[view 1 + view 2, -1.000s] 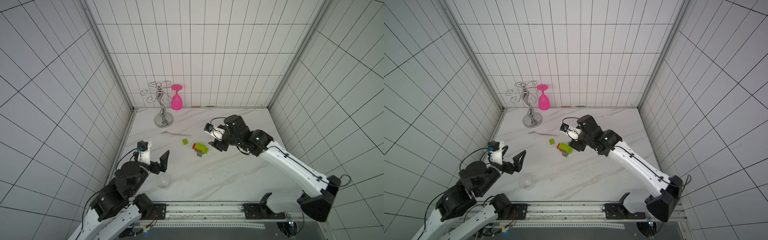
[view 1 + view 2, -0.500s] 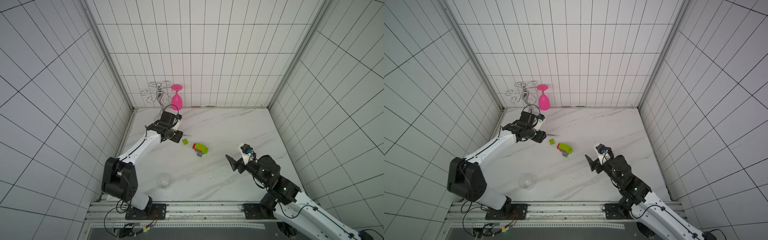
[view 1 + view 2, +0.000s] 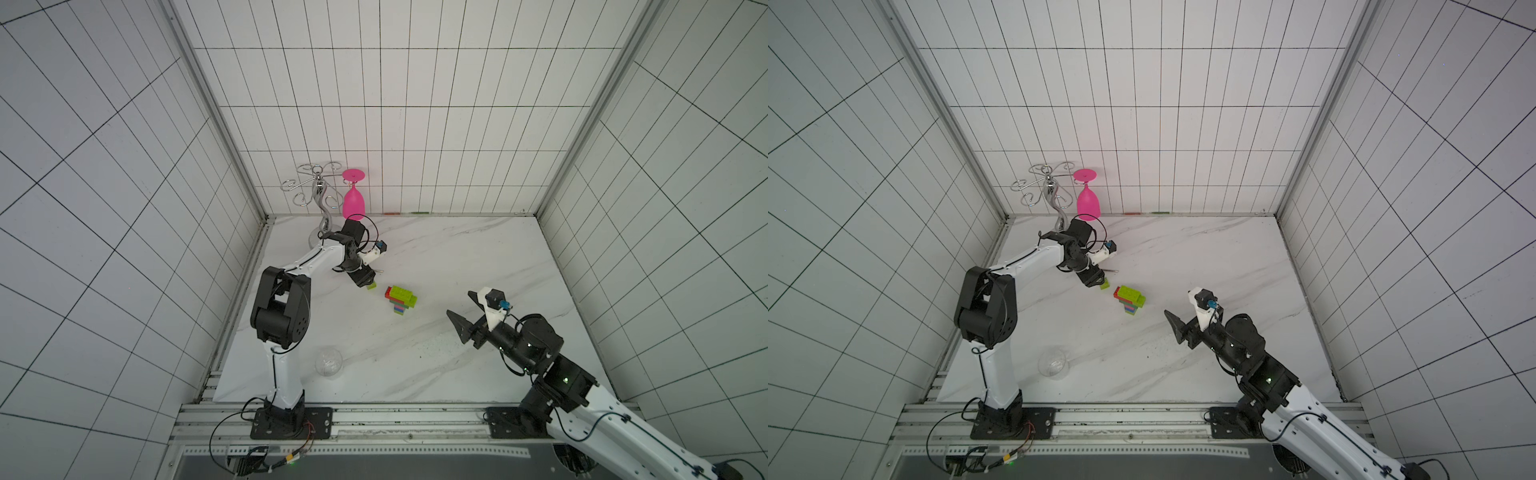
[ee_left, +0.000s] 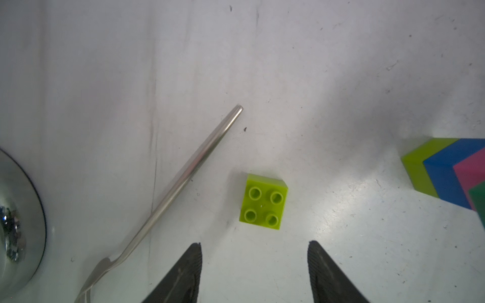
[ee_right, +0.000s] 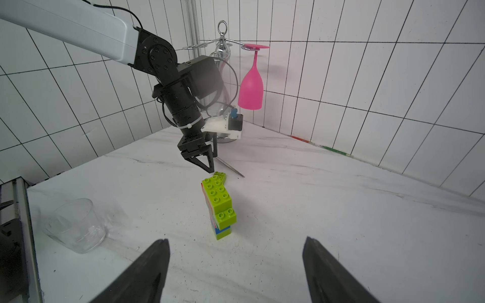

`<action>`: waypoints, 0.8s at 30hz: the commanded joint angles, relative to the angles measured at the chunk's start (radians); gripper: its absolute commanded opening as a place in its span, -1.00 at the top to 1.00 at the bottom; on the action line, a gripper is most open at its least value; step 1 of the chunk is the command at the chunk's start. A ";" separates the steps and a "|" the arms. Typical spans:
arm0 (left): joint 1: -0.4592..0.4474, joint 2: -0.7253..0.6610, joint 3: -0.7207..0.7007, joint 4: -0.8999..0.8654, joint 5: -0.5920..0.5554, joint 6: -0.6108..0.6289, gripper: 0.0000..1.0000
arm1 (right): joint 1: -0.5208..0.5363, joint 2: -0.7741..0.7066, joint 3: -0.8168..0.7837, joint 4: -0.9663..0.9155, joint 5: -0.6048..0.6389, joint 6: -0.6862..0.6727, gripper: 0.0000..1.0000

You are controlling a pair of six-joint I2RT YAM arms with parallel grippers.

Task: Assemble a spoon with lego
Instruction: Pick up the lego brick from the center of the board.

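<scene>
Lower left gripper (image 4: 254,246), jaws half apart and empty, straight over lime brick (image 4: 263,201); centre it between the jaws, clear of the utensil (image 4: 183,173), before closing. Then carry to fork (image 3: 401,300), lying nearby on table (image 3: 457,257). Keep right gripper (image 5: 236,240), wide open and empty, back. Nothing seen in clear glass (image 3: 328,362); pink glass (image 3: 353,202) hanging inverted, empty.

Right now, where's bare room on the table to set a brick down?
The table is bare beyond the fork toward the back right corner, and between the clear glass and the right gripper. Crowded: the left gripper, loose lime brick, metal utensil and stand back left.
</scene>
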 commanded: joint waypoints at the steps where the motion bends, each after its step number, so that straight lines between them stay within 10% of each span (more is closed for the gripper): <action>1: -0.006 0.066 0.067 -0.088 0.071 0.062 -0.21 | -0.007 -0.002 -0.018 0.021 -0.028 0.014 -0.66; 24: -0.074 0.163 0.106 -0.062 -0.044 0.077 0.36 | -0.007 0.063 -0.004 0.015 -0.088 0.009 -0.65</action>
